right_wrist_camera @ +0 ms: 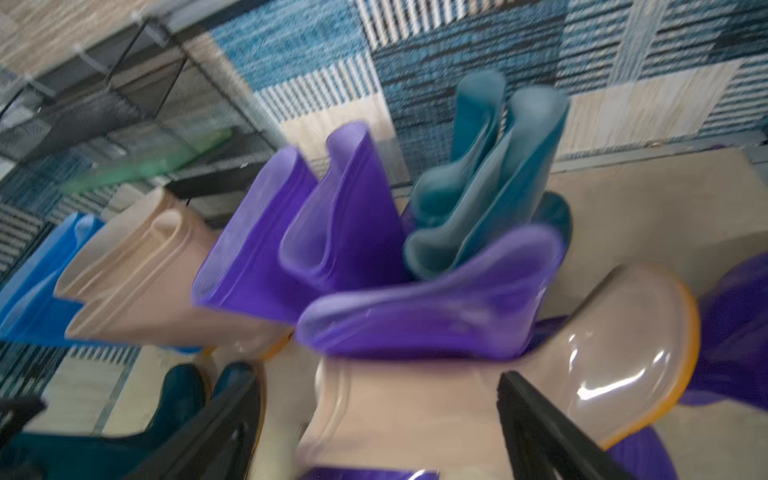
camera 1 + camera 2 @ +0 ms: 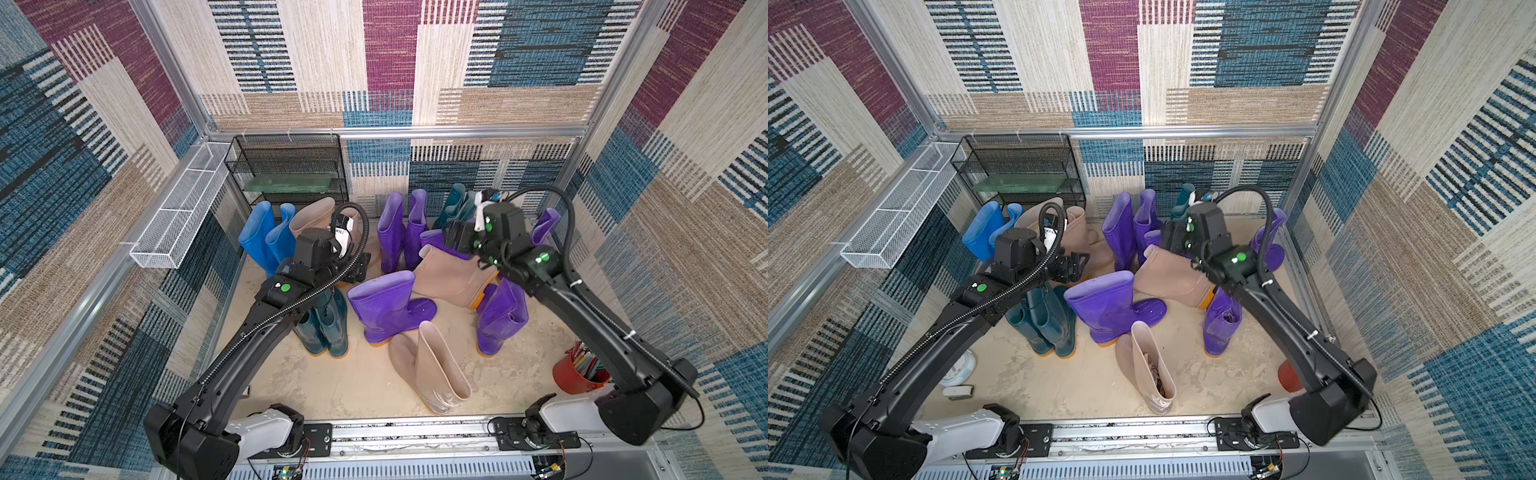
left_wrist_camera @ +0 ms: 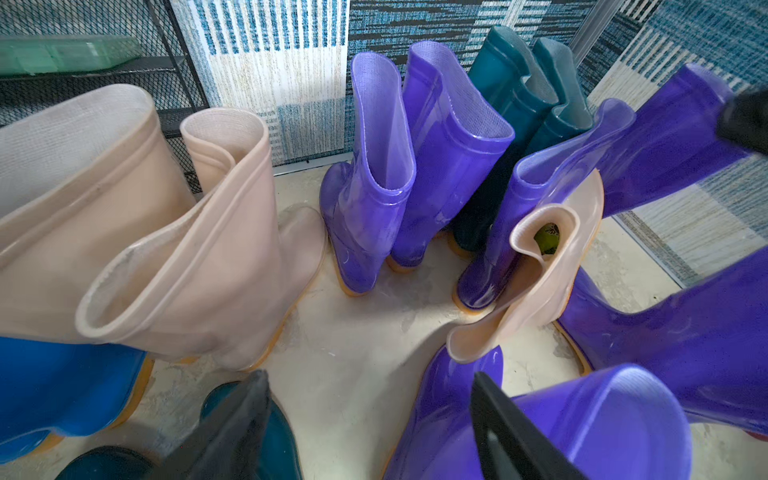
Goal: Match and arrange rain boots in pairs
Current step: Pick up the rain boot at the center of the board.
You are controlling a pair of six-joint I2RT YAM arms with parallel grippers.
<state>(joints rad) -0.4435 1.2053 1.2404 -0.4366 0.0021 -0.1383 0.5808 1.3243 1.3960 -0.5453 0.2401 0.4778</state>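
The pale, mottled surface carries rain boots in loose clusters. A blue pair and a beige pair stand back left, a purple pair and a teal pair by the back wall, and another teal pair front left. A black wire rack fills the back left corner, and a red pot of pens sits front right.
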